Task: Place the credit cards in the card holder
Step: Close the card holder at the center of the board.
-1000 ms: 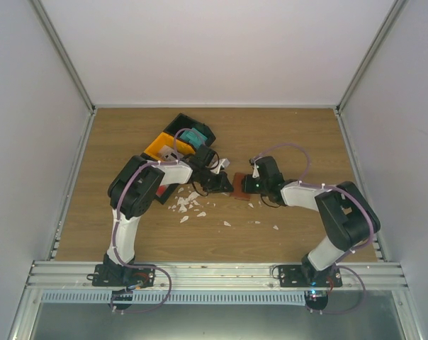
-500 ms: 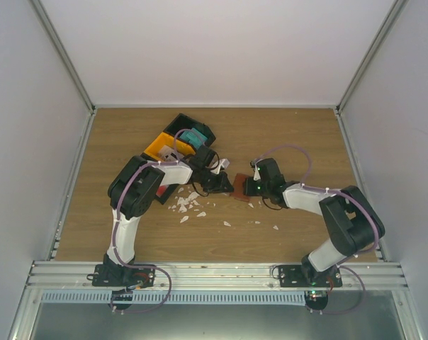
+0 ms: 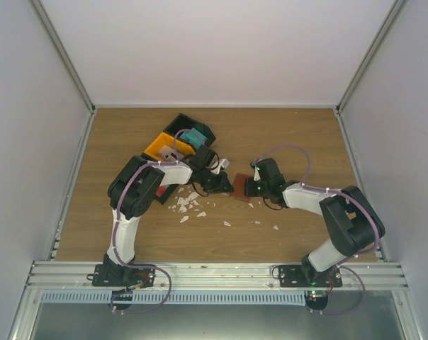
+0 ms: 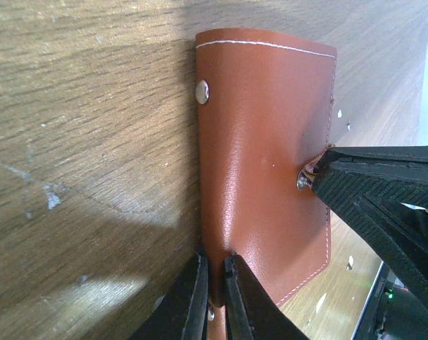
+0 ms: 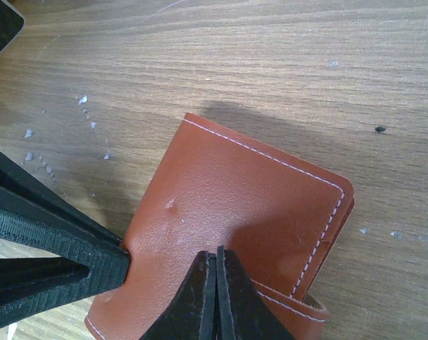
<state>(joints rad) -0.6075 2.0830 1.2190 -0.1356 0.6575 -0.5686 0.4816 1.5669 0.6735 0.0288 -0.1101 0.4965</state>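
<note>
Two arms rose from a metal rail (image 3: 214, 269) nearer than the card holder (image 3: 240, 190). White scraps (image 3: 187, 205) littered the scuffed wood table (image 3: 292, 134) to its left. The left gripper (image 4: 214, 268) was clamped on its edge. The right gripper (image 5: 215, 256), fingers together, pressed its cover, perhaps nipping leather. Beyond it to the left, a tray (image 3: 159, 146) held a teal card (image 3: 193, 135). White walls (image 3: 214, 49) enclosed everything.

From above and behind the arm bases we look steeply down on the whole table (image 3: 299, 134), from far off. Our wrist views sit close behind the jaws of the left gripper (image 4: 214, 261) and the right gripper (image 5: 215, 253), facing along them. All three views share the card holder (image 4: 263, 142) at the jaw tips, and each wrist view also catches the other gripper beside its own jaws.
</note>
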